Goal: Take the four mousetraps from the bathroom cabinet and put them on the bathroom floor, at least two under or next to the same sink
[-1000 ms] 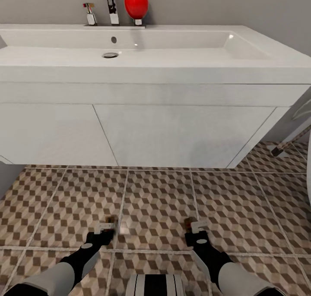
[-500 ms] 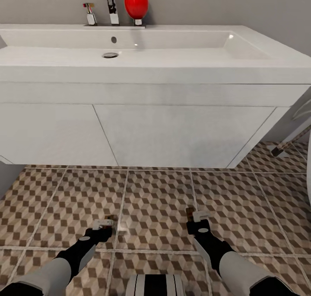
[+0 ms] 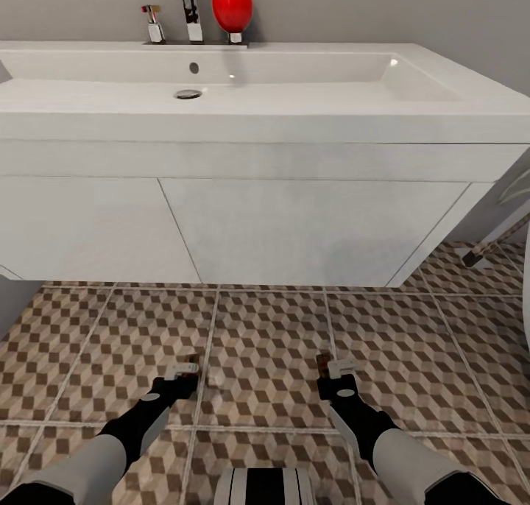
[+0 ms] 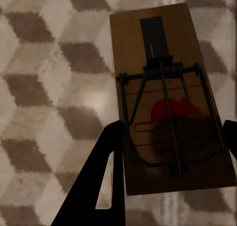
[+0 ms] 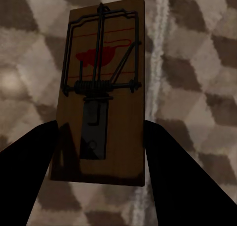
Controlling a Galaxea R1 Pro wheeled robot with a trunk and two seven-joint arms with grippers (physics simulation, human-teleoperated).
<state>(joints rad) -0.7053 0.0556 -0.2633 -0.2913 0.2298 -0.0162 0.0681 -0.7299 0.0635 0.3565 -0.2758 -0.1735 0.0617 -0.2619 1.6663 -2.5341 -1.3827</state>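
Left gripper (image 3: 185, 373) and right gripper (image 3: 333, 372) each clamp a mousetrap (image 4: 170, 102); lower both flat onto the bathroom floor (image 3: 265, 343) near the sink (image 3: 243, 85), then release

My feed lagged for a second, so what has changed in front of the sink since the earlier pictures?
The left gripper swung slightly left, then came back right and forward, ending a little further forward than it began, still holding its mousetrap. The right gripper edged slightly forward and kept its mousetrap between its fingers. Neither trap has been let go. The sink, the bathroom floor and the camera stayed as they were.
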